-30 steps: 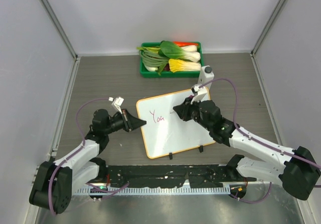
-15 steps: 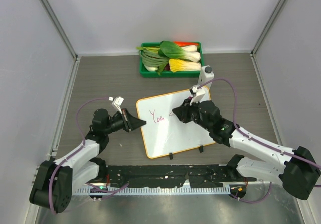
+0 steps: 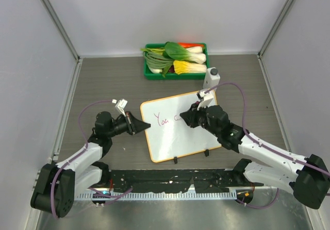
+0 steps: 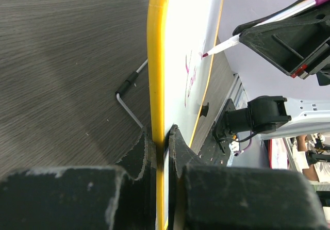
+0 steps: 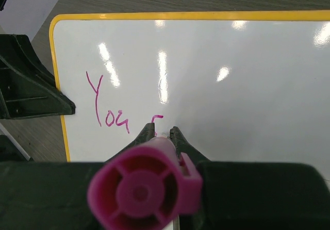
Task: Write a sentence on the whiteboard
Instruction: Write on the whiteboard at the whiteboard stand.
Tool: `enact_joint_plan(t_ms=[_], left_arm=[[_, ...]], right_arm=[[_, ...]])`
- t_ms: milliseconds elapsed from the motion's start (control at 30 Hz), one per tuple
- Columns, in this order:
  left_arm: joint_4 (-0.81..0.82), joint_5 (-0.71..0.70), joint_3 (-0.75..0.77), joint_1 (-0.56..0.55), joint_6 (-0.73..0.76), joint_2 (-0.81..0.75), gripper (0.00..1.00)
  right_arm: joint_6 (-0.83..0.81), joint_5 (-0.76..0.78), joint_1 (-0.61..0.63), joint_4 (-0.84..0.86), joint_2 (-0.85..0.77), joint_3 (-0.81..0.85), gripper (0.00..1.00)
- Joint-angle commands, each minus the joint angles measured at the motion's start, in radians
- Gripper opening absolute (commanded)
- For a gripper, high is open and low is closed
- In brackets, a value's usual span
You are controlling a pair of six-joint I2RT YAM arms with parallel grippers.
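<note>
Left jaws clamp the whiteboard (image 3: 172, 140) rim. Right jaws grip the pink marker (image 5: 144, 189), tip just right of the unfinished sentence (image 5: 111, 111); blank board lies rightward.

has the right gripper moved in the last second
Yes, a little. The right gripper, holding the marker, has slid toward the near edge of the whiteboard, away from the green tray, which has stayed put.

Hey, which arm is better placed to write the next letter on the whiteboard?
Right. The right claw grips the pink marker, tip at the whiteboard just after "You". The left claw is clamped on the whiteboard's edge, holding no marker.
</note>
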Motion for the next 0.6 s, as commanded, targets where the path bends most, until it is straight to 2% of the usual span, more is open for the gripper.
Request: enact_joint_plan(t_ms=[0, 300, 567], left_arm=[[-0.047, -0.098, 0.007, 0.013, 0.127, 0.022, 0.00], [-0.042, -0.095, 0.006, 0.013, 0.126, 0.020, 0.00], [-0.039, -0.094, 0.006, 0.014, 0.124, 0.023, 0.00]], right_arm=[[-0.019, 0.041, 0.002, 0.009, -0.030, 0.015, 0.01], [-0.008, 0.057, 0.002, 0.015, -0.067, 0.049, 0.01], [0.009, 0.118, 0.001, 0.000, -0.015, 0.071, 0.01]])
